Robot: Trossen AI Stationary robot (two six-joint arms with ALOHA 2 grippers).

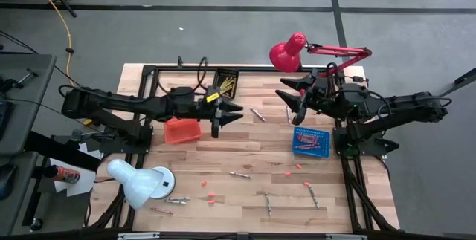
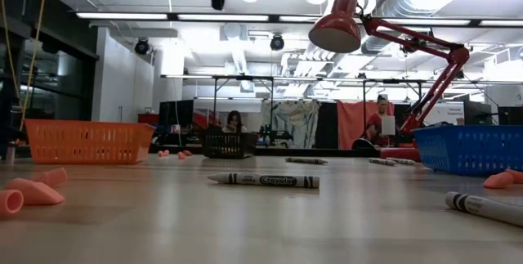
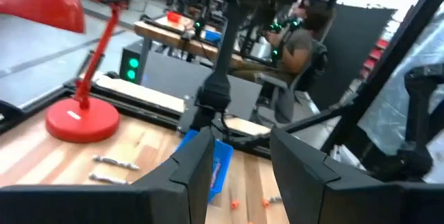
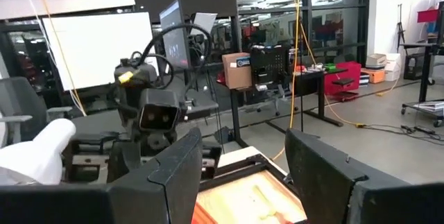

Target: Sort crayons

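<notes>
Beside the orange basket (image 1: 182,130), the left gripper (image 1: 232,111) hovered with fingers parted and empty; the right gripper (image 1: 288,91) gaped empty too. Crayons (image 1: 239,174) lay scattered beyond the basket; best to descend squarely over one.

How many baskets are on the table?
3: an orange basket by the left gripper, a black basket at the back edge, a blue basket near the right arm.
</notes>
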